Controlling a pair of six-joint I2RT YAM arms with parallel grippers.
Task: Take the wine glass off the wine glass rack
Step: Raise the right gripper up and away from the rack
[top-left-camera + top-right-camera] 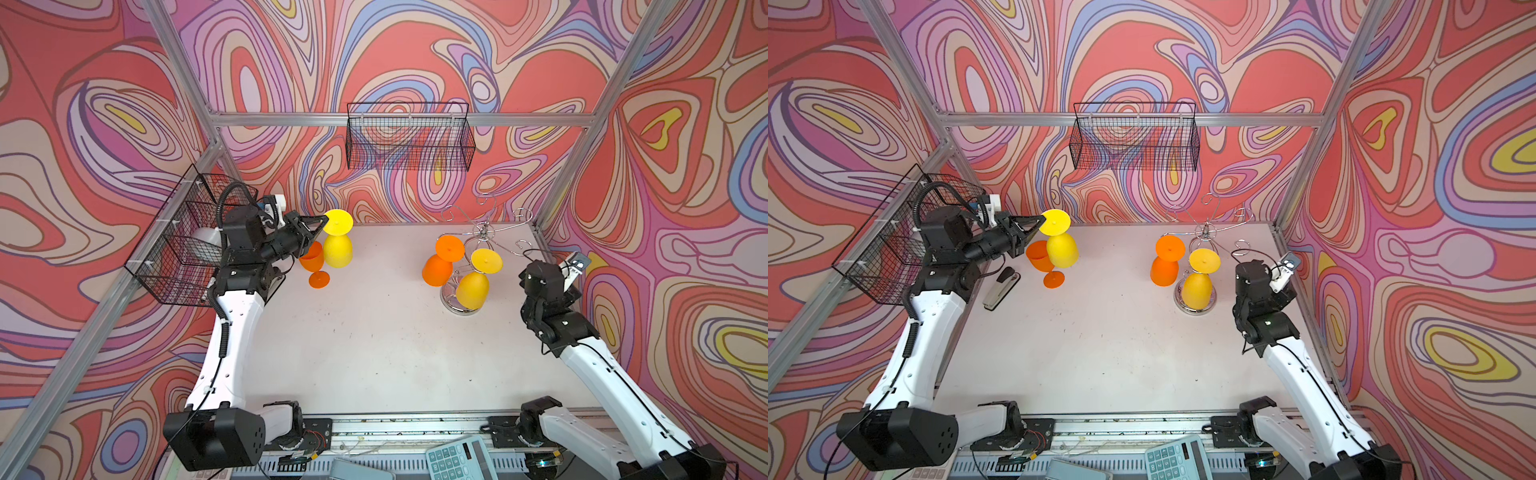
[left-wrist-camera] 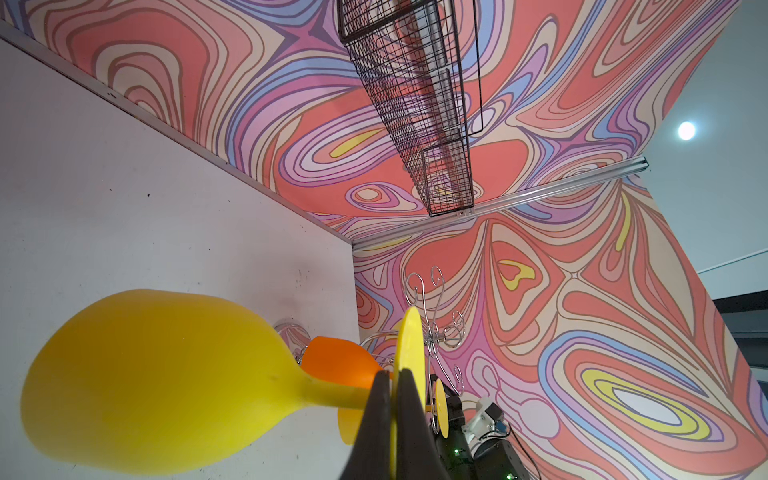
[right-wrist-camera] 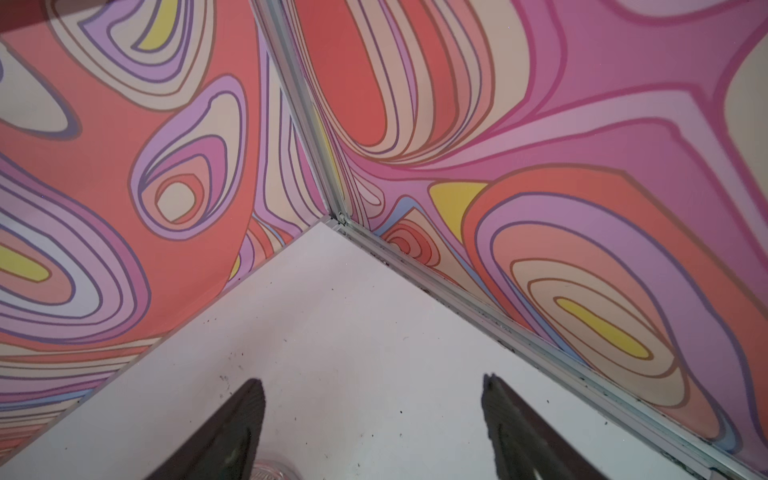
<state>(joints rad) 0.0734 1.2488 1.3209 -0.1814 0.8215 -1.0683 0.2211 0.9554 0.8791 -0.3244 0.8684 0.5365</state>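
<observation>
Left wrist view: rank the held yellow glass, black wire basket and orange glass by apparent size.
1. yellow glass, though nearness to the camera inflates it.
2. black wire basket.
3. orange glass, partly hidden behind the yellow one, so its full extent is unsure.

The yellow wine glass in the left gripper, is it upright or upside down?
Upside down: the yellow wine glass has its foot on top, bowl below, left gripper shut on its stem.
</observation>
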